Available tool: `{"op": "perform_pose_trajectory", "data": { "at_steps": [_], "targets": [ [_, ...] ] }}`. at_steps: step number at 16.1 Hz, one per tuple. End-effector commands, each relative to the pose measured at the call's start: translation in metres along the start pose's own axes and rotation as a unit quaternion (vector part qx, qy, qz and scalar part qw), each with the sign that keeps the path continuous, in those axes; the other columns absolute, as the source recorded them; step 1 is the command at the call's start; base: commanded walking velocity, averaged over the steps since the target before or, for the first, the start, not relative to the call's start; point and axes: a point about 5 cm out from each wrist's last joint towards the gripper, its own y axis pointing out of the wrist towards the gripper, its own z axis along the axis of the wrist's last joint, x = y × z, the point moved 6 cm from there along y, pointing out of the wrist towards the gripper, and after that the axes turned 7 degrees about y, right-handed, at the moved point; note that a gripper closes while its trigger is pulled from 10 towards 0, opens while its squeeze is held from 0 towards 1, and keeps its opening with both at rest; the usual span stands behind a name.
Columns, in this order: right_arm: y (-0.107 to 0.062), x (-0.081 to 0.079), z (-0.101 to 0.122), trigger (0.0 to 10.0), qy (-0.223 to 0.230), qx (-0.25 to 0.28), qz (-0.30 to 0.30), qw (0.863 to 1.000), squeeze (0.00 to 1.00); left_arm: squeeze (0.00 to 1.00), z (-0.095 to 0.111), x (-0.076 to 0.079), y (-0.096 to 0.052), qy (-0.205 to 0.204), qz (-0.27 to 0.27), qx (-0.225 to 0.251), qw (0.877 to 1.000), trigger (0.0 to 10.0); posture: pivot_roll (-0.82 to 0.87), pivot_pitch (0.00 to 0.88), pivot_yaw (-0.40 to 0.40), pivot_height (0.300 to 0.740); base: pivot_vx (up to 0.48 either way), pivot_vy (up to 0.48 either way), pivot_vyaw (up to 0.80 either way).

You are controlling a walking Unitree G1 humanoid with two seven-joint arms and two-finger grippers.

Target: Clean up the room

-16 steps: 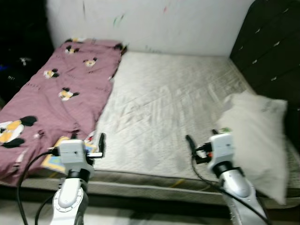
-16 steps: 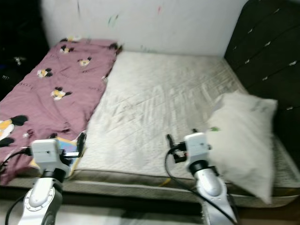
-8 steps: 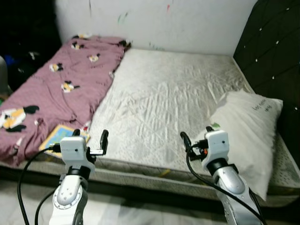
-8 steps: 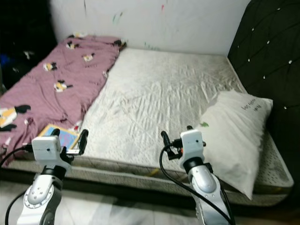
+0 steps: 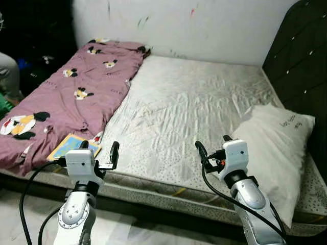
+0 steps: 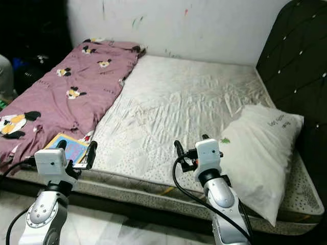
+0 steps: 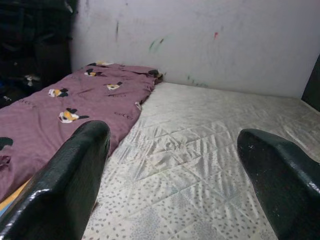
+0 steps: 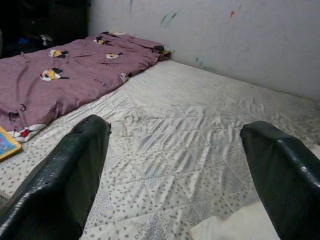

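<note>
A bare white quilted mattress (image 5: pixel 194 107) lies before me. A crumpled purple blanket (image 5: pixel 66 97) with cartoon mouse prints covers its left part. A colourful book (image 5: pixel 74 145) rests on the near left edge, on top of the blanket's edge. A white pillow (image 5: pixel 273 148) sits askew on the right side, near the dark padded headboard (image 5: pixel 301 61). My left gripper (image 5: pixel 99 150) is open and empty over the near bed edge, beside the book. My right gripper (image 5: pixel 212 145) is open and empty too, just left of the pillow. Both wrist views look across the mattress (image 7: pixel 200 150) between spread fingers (image 8: pixel 85 150).
A marked white wall (image 5: pixel 204 25) stands behind the bed. Dark clutter (image 5: pixel 41 56) fills the back left corner, with a grey and green shape (image 5: pixel 7 81) at the left edge. Pale floor (image 5: pixel 30 204) runs along the bed's near side.
The whole picture has shifted and sharpened, so the camera moved; the book's cover and the floor show more fully. Both grippers stay open and empty.
</note>
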Motion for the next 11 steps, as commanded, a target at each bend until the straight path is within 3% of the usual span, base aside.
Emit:
{"op": "perform_pose_trajectory", "data": {
  "at_steps": [1, 3, 11],
  "targets": [
    [0.0021, -0.0004, 0.0008, 10.0, 0.0, 0.0, -0.001, 1.0, 0.0, 0.0, 0.0027, -0.0006, 0.0018, 0.004, -0.003, 0.004, 1.0, 10.0, 0.03, 0.014, -0.031, 0.74, 0.266, 0.0, -0.8],
    [0.0027, -0.0007, 0.0013, 10.0, 0.0, 0.001, -0.001, 1.0, 0.0, 0.0, 0.0029, -0.0005, 0.0022, 0.004, -0.004, 0.004, 1.0, 10.0, 0.03, 0.014, -0.03, 0.74, 0.27, 0.0, -0.75],
    [0.0041, -0.0026, 0.0006, 10.0, -0.003, 0.002, 0.001, 1.0, 0.0, 0.0, 0.0017, -0.0007, 0.003, 0.006, -0.003, 0.002, 1.0, 10.0, 0.03, 0.018, -0.03, 0.74, 0.197, 0.0, 0.0]
  ]
}}
